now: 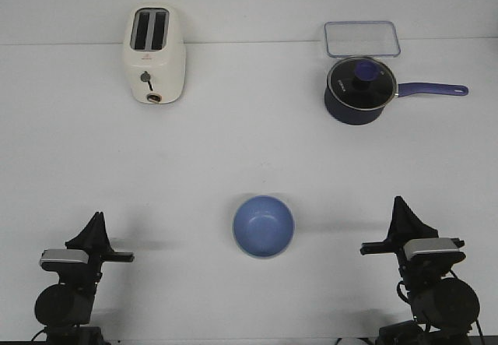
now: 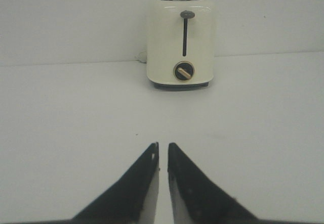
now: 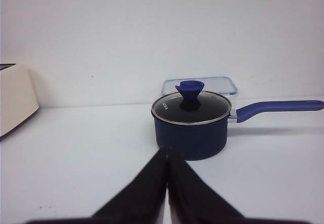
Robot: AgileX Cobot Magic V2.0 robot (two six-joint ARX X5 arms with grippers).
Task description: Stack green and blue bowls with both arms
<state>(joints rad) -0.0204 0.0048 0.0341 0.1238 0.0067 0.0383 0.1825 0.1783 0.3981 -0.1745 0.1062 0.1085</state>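
A periwinkle blue bowl (image 1: 263, 226) sits upright on the white table at the front centre, between the two arms. No separate pale green bowl shows in any view. My left gripper (image 1: 97, 217) rests at the front left, well left of the bowl; in the left wrist view (image 2: 163, 144) its jaws are nearly together with a thin gap and hold nothing. My right gripper (image 1: 400, 202) rests at the front right, well right of the bowl; in the right wrist view (image 3: 167, 149) its jaws are pressed together and empty. Neither wrist view shows the bowl.
A cream toaster (image 1: 154, 54) stands at the back left, also in the left wrist view (image 2: 180, 41). A dark navy saucepan (image 1: 356, 89) with glass lid and a handle pointing right stands at the back right, also in the right wrist view (image 3: 191, 127). A clear container (image 1: 362, 39) lies behind it.
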